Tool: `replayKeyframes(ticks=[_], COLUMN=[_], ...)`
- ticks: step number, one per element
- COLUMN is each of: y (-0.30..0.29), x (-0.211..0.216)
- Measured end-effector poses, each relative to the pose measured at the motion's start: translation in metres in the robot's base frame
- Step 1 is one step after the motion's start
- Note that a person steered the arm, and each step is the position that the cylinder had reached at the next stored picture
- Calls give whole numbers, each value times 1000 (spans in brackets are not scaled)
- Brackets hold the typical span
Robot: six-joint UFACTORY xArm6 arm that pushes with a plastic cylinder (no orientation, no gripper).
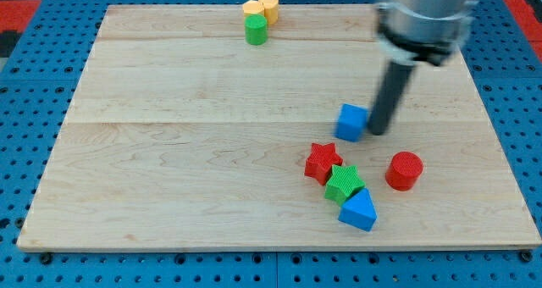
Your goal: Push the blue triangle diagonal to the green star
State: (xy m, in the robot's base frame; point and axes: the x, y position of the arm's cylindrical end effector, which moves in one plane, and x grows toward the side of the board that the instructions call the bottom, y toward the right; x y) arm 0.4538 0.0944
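My tip (376,132) touches blue cube (351,123) — right side.

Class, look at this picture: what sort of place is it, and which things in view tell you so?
Probably a robotics lab bench. A wooden board lies on a blue perforated base, small coloured blocks such as the blue triangle and green star sit on it, and my tip stands beside a blue cube.

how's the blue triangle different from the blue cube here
The blue triangle is a wedge at the view's bottom, touching the green star; the blue cube is boxy, higher up, standing apart from other blocks. My tip is right beside the cube, far from the triangle. Both share one blue.
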Motion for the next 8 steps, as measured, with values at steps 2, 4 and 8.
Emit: replayKeyframes(ticks=[2, 4, 8], y=[-18, 160, -22], x=[-7, 36, 131])
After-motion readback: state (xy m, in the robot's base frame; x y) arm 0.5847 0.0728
